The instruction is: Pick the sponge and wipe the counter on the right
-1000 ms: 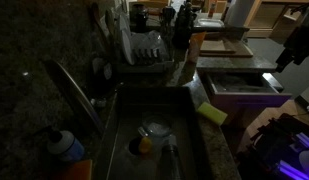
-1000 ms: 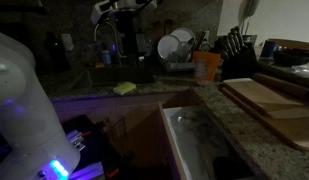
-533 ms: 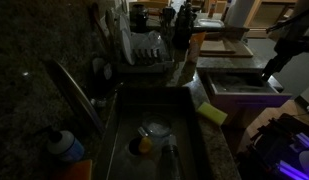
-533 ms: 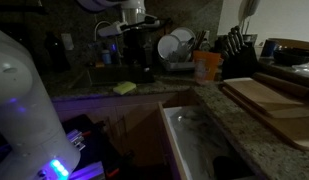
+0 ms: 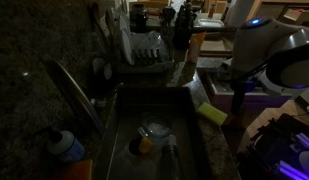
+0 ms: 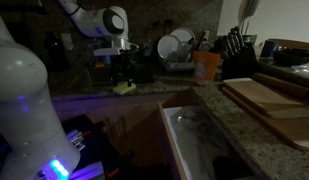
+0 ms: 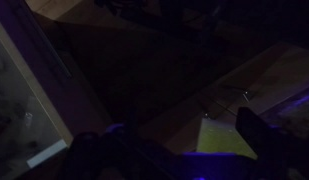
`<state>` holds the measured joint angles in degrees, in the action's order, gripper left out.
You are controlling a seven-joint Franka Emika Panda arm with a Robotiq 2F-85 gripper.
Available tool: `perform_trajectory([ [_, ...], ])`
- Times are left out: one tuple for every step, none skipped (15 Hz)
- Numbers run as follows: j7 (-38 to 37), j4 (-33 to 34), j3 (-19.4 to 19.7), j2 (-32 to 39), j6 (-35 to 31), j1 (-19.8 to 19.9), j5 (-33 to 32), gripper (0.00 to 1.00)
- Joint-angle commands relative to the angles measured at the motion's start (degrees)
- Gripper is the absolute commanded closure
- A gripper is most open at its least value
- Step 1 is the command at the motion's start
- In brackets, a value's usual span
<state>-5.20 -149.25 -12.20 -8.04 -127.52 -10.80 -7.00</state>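
Dim kitchen, blue-violet glow low down. Shows the sponge (image 5: 212,113) lying flat on the dark speckled worktop (image 6: 244,140), on the narrow strip just beside the sink (image 5: 154,125), in both exterior views. Shows the end effector (image 6: 121,70) hanging close over the sponge, spread wide and gripping nothing. Also shows a small orange object (image 5: 144,146) down in the basin, a plate rack (image 5: 144,50) behind, and a pale wooden board (image 6: 269,100) well apart from the sponge. Too dark in the wrist view to tell more.
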Motion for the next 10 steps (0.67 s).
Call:
perform_trajectory([
  [0.67,6.26,-0.99,8.10,0.59,-1.12,-0.02,0.00],
  [-1.71,7.01,-0.66,9.06,1.22,-0.81,-0.21,0.00],
  [-1.08,4.12,-1.41,5.11,0.09,-1.94,-0.12,0.00],
  [-1.48,5.03,-1.05,6.62,0.10,-1.77,-0.12,0.00],
  [-1.52,5.64,-0.68,7.72,0.10,-1.59,-0.12,0.00],
  [-1.52,6.07,-0.45,8.41,0.10,-1.47,-0.12,0.00],
  [1.51,4.51,0.00,6.72,-5.21,-0.96,4.44,0.00],
  [3.87,3.83,0.23,6.05,-7.84,-0.71,8.31,0.00],
  [5.17,3.54,0.32,5.97,-9.91,-0.75,12.11,0.00],
  [6.37,2.90,0.39,5.98,-12.95,-0.84,15.65,0.00],
])
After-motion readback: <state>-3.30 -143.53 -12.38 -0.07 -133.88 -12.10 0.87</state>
